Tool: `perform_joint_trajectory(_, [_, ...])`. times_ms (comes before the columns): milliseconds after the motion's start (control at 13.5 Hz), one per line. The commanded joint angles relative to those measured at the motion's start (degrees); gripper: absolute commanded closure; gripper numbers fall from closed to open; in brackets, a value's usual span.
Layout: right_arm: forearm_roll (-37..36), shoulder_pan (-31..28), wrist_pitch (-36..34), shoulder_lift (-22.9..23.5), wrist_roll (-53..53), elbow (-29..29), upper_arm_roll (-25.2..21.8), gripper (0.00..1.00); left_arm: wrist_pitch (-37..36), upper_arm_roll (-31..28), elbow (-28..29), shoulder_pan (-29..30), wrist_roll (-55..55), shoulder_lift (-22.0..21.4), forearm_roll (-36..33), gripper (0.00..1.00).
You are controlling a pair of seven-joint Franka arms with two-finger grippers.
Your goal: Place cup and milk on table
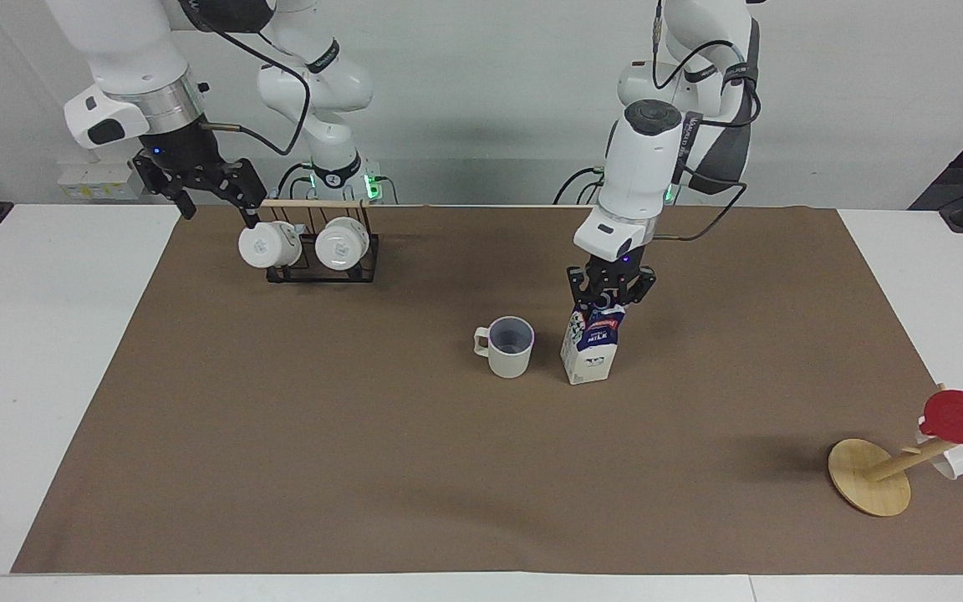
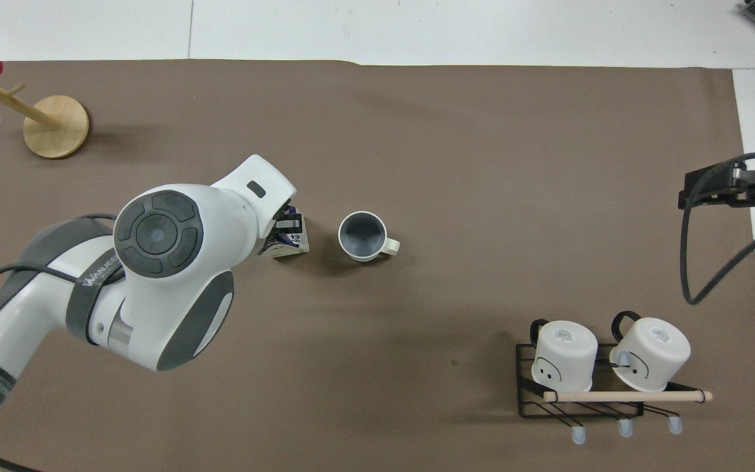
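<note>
1. The cup [image 1: 511,346] stands upright mid-desk [image 1: 47,351] on the brown sheet [image 1: 364,468].
2. The milk carton [image 1: 591,344] stands just beside it, toward my left arm's end.
3. My left gripper [image 1: 609,303] is clenched on the milk carton's top.
4. My right gripper [image 1: 216,194] waits with jaws spread over the desk's right side, clear of the mug rack [image 1: 323,261] near the robot-side edge.

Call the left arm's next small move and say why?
Probably open the left gripper and lift straight up. The milk looks upright with its base on the table beside the cup, and that gripper is shut on its top. The open right gripper waits.
</note>
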State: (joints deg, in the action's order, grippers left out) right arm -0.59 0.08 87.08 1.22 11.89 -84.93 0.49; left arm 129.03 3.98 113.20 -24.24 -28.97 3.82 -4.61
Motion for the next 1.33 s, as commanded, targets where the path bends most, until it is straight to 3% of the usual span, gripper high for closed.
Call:
perform_joint_trajectory(0, [1.38,-1.04,1.43,-1.48,-1.08,-1.91,0.31,0.0,0.08,-0.99,-0.43,-1.25,-0.47,0.66,-1.63,0.05])
perform_joint_trajectory(74, [1.64,-1.04,1.43,-1.48,-0.91,-1.91,0.31,0.0,0.25,-0.99,-0.7,-1.25,-0.56,0.75,-1.63,0.0])
perform_joint_trajectory(370, [1.64,-1.04,1.43,-1.48,-0.9,-1.91,0.31,0.0,-0.79,-0.99,-2.71,-1.16,-0.82,0.4,-1.46,0.0])
perform_joint_trajectory(741, [1.73,-1.04,1.52,-1.48,-0.9,-1.91,0.31,0.0,-12.55,-1.78,-4.48,0.15,4.34,-7.14,-1.46,0.0])
perform_joint_trajectory(1037, [1.73,-1.04,1.52,-1.48,-0.82,-1.91,0.31,0.0,-21.6,-2.13,-6.75,8.22,14.53,-9.97,-0.41,0.0])
perform_joint_trajectory(1259, [1.82,-1.04,1.52,-1.48,-0.9,-1.91,0.31,0.0,-32.76,-2.22,-9.13,15.25,26.64,-12.95,2.75,0.0])
